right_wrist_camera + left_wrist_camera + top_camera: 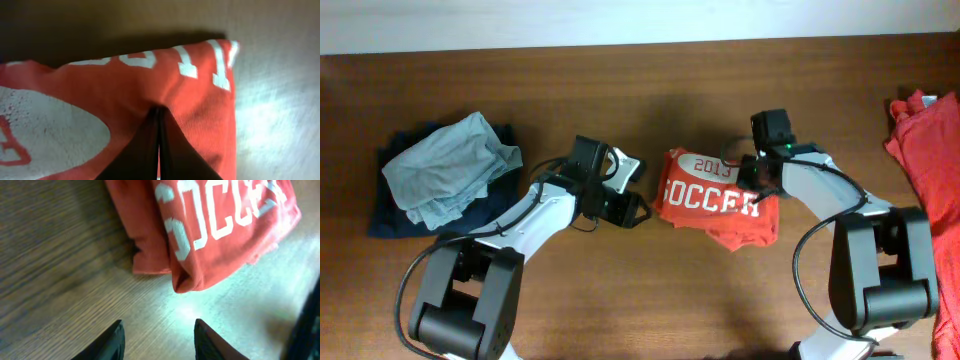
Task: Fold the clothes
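A folded red-orange T-shirt (715,200) with white "2013 SOCCER" print lies mid-table. My left gripper (638,210) hovers just left of it, open. In the left wrist view its jaws (157,330) frame only bare wood, with the shirt's folded corner (215,225) ahead of them. My right gripper (760,183) sits on the shirt's right part. In the right wrist view its fingertips (159,111) are shut together in a pucker of the red fabric (200,105). A second red-orange garment (930,150) lies at the table's right edge.
A heap of grey-green and navy clothes (450,170) lies at the left of the wooden table (650,300). Both arm bases stand at the near edge.
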Tool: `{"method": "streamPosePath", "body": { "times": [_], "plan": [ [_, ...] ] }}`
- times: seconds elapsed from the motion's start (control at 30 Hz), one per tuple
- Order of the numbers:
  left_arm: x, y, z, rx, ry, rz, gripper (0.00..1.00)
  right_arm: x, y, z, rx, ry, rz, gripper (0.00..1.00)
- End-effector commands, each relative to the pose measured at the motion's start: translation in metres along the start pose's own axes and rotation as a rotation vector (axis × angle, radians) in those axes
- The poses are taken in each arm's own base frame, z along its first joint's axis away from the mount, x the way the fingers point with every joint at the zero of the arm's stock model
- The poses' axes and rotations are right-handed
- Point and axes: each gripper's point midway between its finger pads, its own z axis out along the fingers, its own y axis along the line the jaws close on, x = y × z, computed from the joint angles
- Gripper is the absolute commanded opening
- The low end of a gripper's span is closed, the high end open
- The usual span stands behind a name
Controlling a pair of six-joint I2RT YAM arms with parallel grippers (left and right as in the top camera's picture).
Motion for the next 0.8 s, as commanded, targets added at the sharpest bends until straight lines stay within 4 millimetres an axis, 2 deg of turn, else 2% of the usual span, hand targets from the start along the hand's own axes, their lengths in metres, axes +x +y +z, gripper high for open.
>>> {"method": "streamPosePath", "body": {
  "times": [0.0, 0.1, 0.2, 0.3, 0.37, 0.5, 0.63, 0.77],
  "plan": [
    [-0.017, -0.008, -0.006, 0.03, -0.022, 0.023, 0.47, -0.018, 0.004, -0.013, 0.01, -0.025, -0.082, 0.04],
    [-0.033, -0.003, -0.009, -0.016, -0.067, 0.052, 0.63, -0.024, 0.017, -0.041, -0.056, 0.026, -0.085, 0.04],
    [-0.051, -0.002, -0.011, -0.027, -0.137, 0.098, 0.74, -0.021, 0.035, -0.069, -0.155, 0.096, -0.085, 0.04],
    [-0.062, 0.001, -0.012, -0.045, -0.179, 0.109, 0.77, -0.005, 0.06, -0.088, -0.302, 0.194, -0.084, 0.04],
    [-0.065, 0.007, -0.011, -0.071, -0.191, 0.06, 0.77, 0.005, 0.068, -0.09, -0.341, 0.236, -0.088, 0.04],
    [-0.064, 0.02, -0.01, -0.135, -0.193, -0.015, 0.78, 0.023, 0.079, -0.073, -0.334, 0.268, -0.126, 0.05],
    [-0.063, 0.02, -0.01, -0.135, -0.189, -0.017, 0.82, 0.035, 0.089, -0.039, -0.335, 0.266, -0.159, 0.06],
    [-0.057, 0.021, -0.009, -0.136, -0.166, -0.03, 0.83, 0.055, 0.085, -0.003, -0.308, 0.336, -0.178, 0.06]
  ]
}}
